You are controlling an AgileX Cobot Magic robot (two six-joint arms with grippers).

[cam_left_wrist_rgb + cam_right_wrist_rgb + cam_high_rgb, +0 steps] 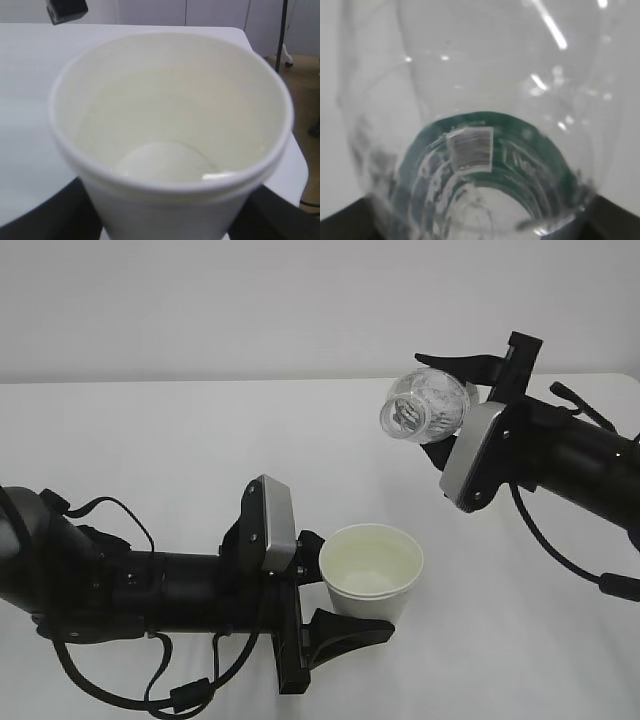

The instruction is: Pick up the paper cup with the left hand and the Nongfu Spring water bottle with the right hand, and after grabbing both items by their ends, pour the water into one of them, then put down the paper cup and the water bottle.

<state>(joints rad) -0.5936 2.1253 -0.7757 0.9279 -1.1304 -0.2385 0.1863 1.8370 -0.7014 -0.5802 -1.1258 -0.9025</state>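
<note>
Holding the paper cup [371,575] upright near the front edge of the white table [150,440], the left hand [325,585] grips its sides. Up near the right edge, the right hand [470,375] grips the Nongfu Spring water bottle [425,407], tipped sideways.

Left wrist view: the cup fills the view; no liquid shows inside.

Right wrist view: the bottle's green label [530,145] shows through clear plastic.

You can read no text; only a barcode patch sits at 12 o'clock on the clear plastic bottle's dark green label band [470,146].
</note>
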